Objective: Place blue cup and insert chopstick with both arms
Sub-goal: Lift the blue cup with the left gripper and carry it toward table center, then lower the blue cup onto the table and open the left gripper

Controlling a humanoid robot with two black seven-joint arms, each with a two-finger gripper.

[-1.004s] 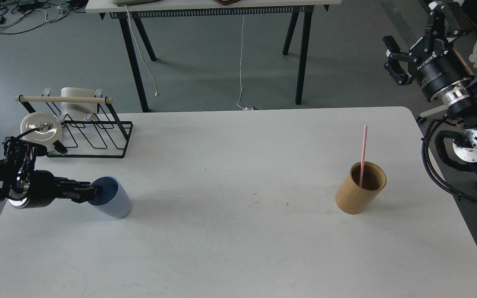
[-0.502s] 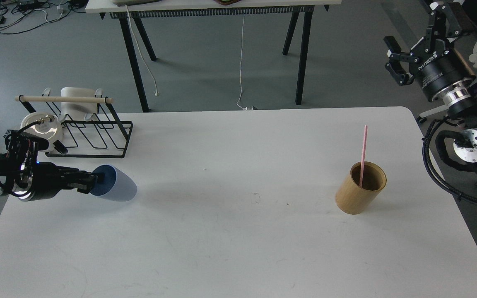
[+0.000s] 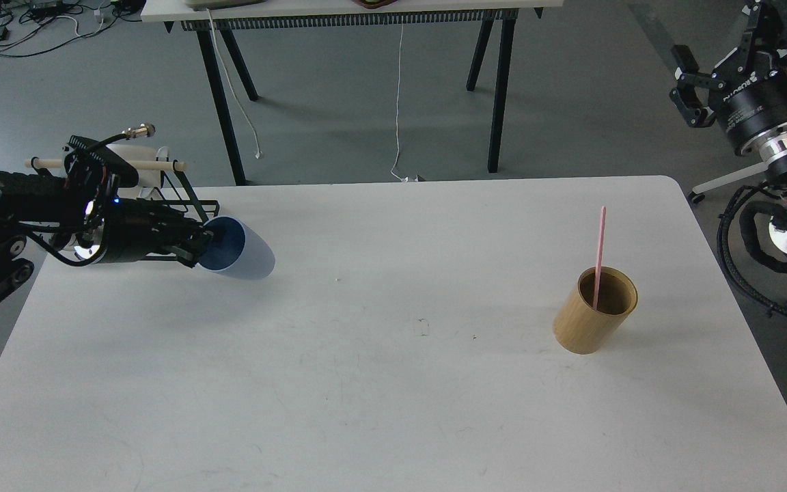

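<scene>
My left gripper (image 3: 203, 247) is shut on the rim of the blue cup (image 3: 246, 254) and holds it slightly tilted above the left part of the white table (image 3: 366, 383), mouth toward the arm. The pink chopstick (image 3: 598, 254) stands leaning inside the tan wooden holder (image 3: 593, 311) on the right of the table. My right gripper (image 3: 688, 87) is up at the far right, off the table, open and empty.
A black wire rack (image 3: 175, 208) with a beige wooden rod (image 3: 161, 164) stands at the table's back left, partly behind my left arm. A second table's black legs (image 3: 499, 89) stand beyond the far edge. Cables lie on the grey floor.
My left arm has lifted the blue cup off the table and carried it up and to the right. My right gripper has moved further right and up.
</scene>
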